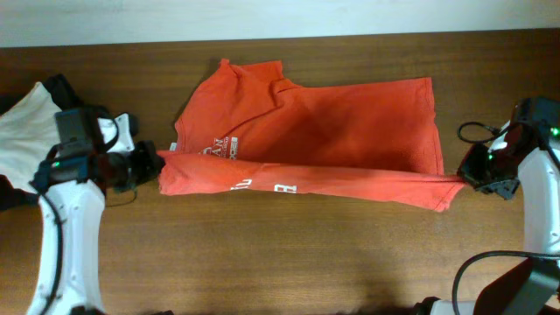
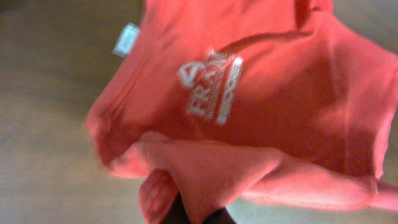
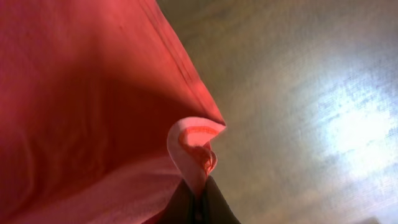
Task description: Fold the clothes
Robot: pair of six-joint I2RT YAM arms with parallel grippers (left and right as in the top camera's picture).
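The orange-red T-shirt (image 1: 332, 131) lies spread across the middle of the wooden table, its near edge lifted and stretched into a folded band with white lettering. My left gripper (image 1: 149, 166) is shut on the shirt's left end; in the left wrist view the fabric (image 2: 249, 106) bunches between the fingers (image 2: 196, 214). My right gripper (image 1: 472, 178) is shut on the shirt's right corner; the right wrist view shows a curled hem (image 3: 196, 146) pinched in the fingers (image 3: 200, 205).
A white folded garment (image 1: 22, 131) lies at the far left behind my left arm. A dark item (image 1: 57, 87) sits beside it. A cable (image 1: 477, 131) loops near the right arm. Bare wooden table (image 1: 289, 254) in front.
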